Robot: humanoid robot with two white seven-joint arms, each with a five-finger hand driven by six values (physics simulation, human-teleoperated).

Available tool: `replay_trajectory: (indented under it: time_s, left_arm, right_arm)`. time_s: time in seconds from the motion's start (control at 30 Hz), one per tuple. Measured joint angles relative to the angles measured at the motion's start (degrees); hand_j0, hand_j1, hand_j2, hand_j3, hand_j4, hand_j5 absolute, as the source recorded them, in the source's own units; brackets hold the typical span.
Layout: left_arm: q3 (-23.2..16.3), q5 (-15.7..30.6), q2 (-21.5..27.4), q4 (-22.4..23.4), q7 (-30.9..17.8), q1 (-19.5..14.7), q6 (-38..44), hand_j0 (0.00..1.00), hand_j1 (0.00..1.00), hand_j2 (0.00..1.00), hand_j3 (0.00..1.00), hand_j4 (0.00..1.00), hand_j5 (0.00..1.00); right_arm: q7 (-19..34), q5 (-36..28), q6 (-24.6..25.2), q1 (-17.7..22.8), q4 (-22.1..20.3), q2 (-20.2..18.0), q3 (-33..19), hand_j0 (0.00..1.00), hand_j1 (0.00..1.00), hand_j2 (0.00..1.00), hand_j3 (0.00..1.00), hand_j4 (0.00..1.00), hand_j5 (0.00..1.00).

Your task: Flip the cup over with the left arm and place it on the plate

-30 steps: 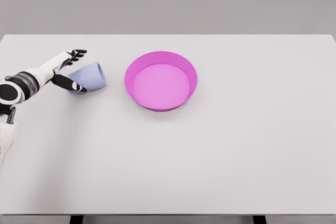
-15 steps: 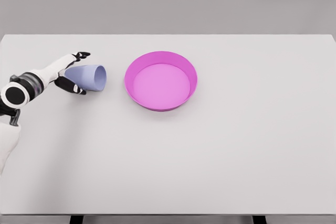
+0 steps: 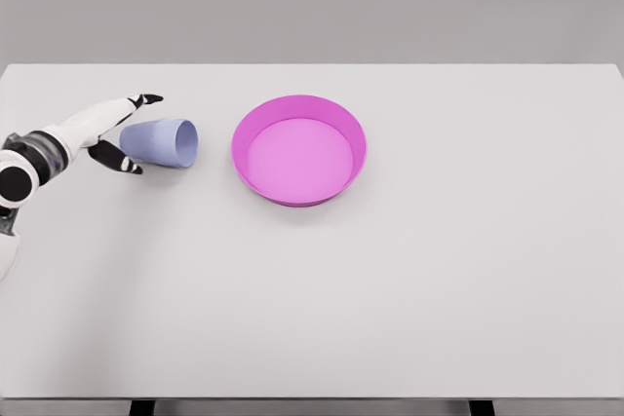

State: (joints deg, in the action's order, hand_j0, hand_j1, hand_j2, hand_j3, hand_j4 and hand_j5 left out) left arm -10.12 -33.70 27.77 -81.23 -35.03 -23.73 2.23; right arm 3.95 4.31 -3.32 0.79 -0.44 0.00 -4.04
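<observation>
Cup: a pale lavender cup (image 3: 161, 142) lies on its side on the white counter (image 3: 390, 289), just left of the plate, its open mouth facing the plate.
Plate: a magenta plate (image 3: 299, 149) with a raised rim.
Left hand: the left hand (image 3: 119, 135) sits at the cup's closed end, on the side away from the plate.
Fingers: spread either side of the cup's base, black fingertips (image 3: 149, 99) above and thumb below; whether they actually press on it cannot be told.

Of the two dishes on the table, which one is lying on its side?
The pale blue cup, on the table's left by the left hand. It lies on its side, mouth facing right toward the plate. The pink plate sits flat, open side up.
</observation>
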Motion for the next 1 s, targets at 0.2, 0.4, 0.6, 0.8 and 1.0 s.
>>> replay_trajectory:
  time_s: [0.2,0.4,0.6,0.8,1.0]
  left_arm:
    - [-0.1,-4.7,0.2,0.0,0.0,-0.2,-6.0,1.0,1.0,1.0,1.0,1.0,1.0]
    - [-1.0,-8.1,-0.1,0.4,0.0,-1.5,-9.6,1.0,1.0,1.0,1.0,1.0,1.0]
    - [-3.0,-8.7,-0.5,2.7,0.0,-2.5,-10.3,1.0,1.0,1.0,1.0,1.0,1.0]
    - [-3.9,-8.4,-0.6,3.9,0.0,-2.8,-10.4,1.0,1.0,1.0,1.0,1.0,1.0]
    - [-4.0,-8.2,-0.7,4.2,0.0,-3.4,-11.7,1.0,1.0,1.0,1.0,1.0,1.0]
  right_arm:
    - [0.0,0.0,0.0,0.0,0.0,0.0,0.0,1.0,1.0,1.0,1.0,1.0,1.0]
    - [0.0,0.0,0.0,0.0,0.0,0.0,0.0,1.0,1.0,1.0,1.0,1.0,1.0]
    - [0.0,0.0,0.0,0.0,0.0,0.0,0.0,1.0,1.0,1.0,1.0,1.0,1.0]
    - [0.0,0.0,0.0,0.0,0.0,0.0,0.0,1.0,1.0,1.0,1.0,1.0,1.0]
    - [0.0,0.0,0.0,0.0,0.0,0.0,0.0,1.0,1.0,1.0,1.0,1.0,1.0]
